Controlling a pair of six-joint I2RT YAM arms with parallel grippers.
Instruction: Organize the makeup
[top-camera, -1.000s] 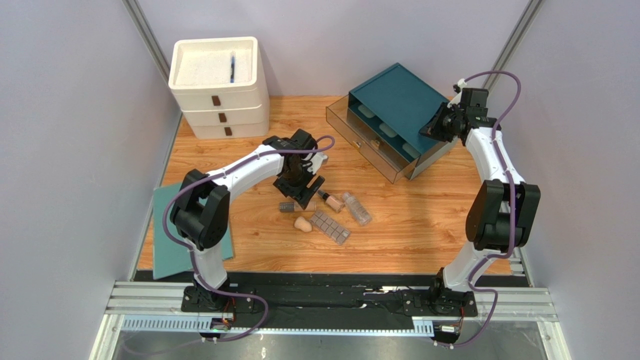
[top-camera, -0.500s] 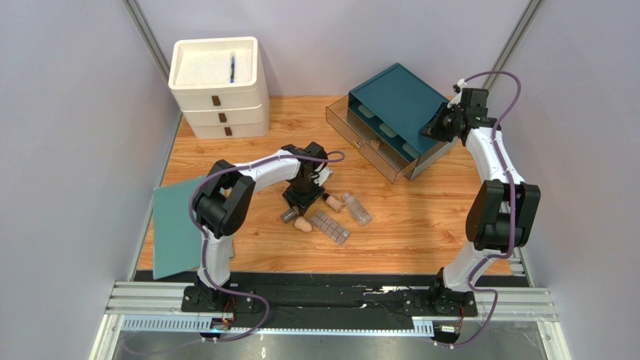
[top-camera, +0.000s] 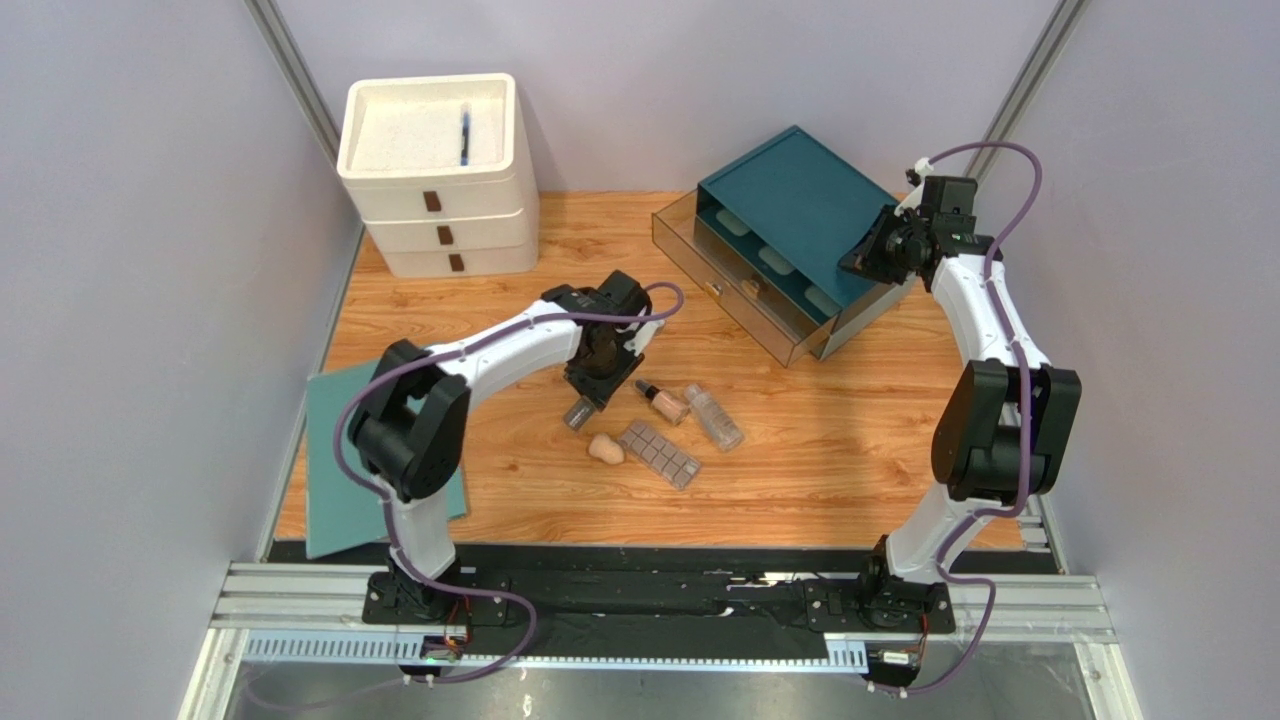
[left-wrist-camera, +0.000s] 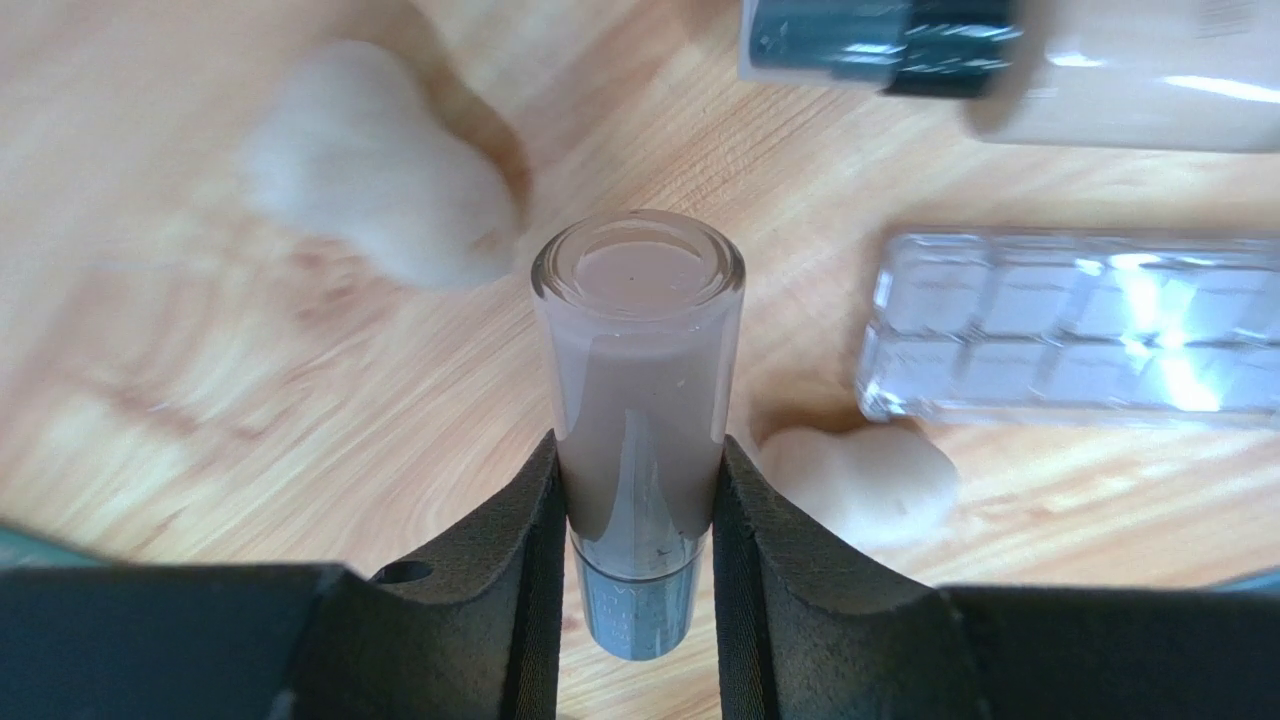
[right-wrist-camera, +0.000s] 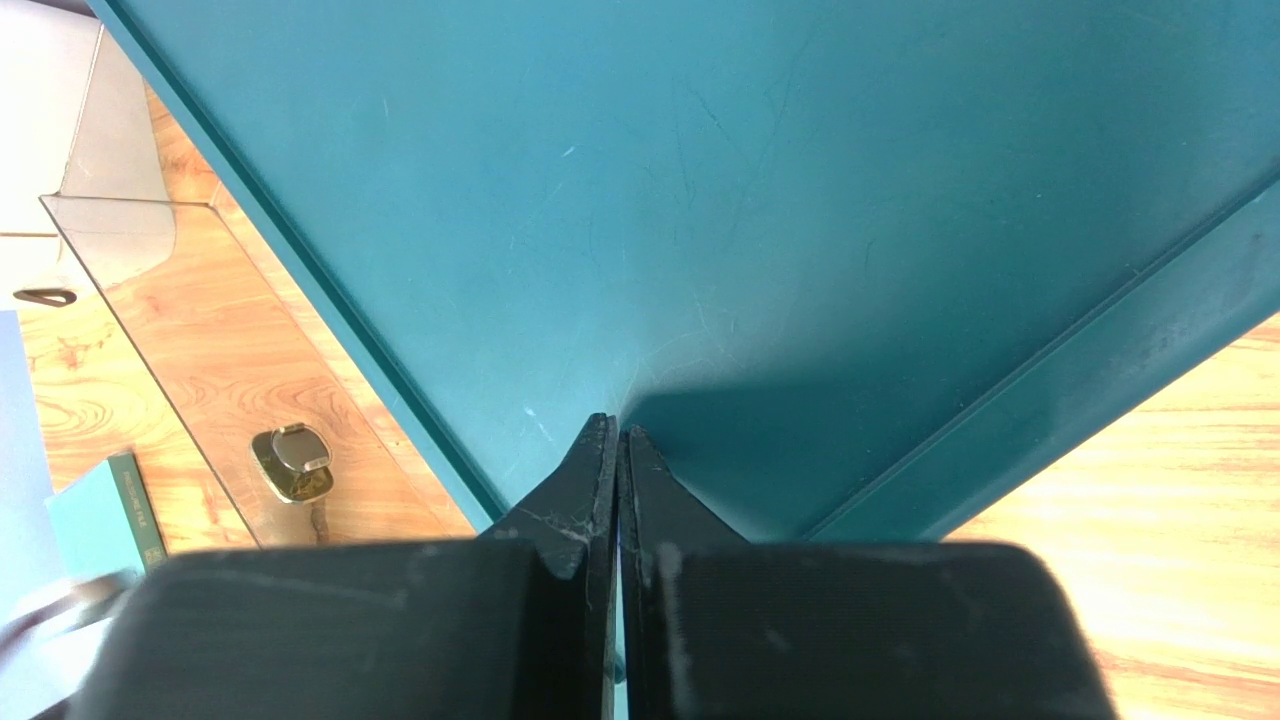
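Resting on the wood table (top-camera: 842, 450), the teal cabinet (top-camera: 796, 195) sits back right, with the right gripper (right-wrist-camera: 618, 450) over its top, fingers pressed together on nothing. The left gripper (left-wrist-camera: 639, 450) clamps the tube (left-wrist-camera: 639, 330) mid-table, cap end sticking out past the fingers. Near it lie the palette (top-camera: 661, 453), clear bottle (top-camera: 714, 416), dropper (top-camera: 654, 399) and two sponges (left-wrist-camera: 376, 188), one just beside the palette, the other across the tube from it.

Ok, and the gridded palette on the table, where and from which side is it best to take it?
Probably from straight above, closing on the two long edges of the gridded palette near its middle. It lies flat and is long and narrow, and a sponge sits close to one end.
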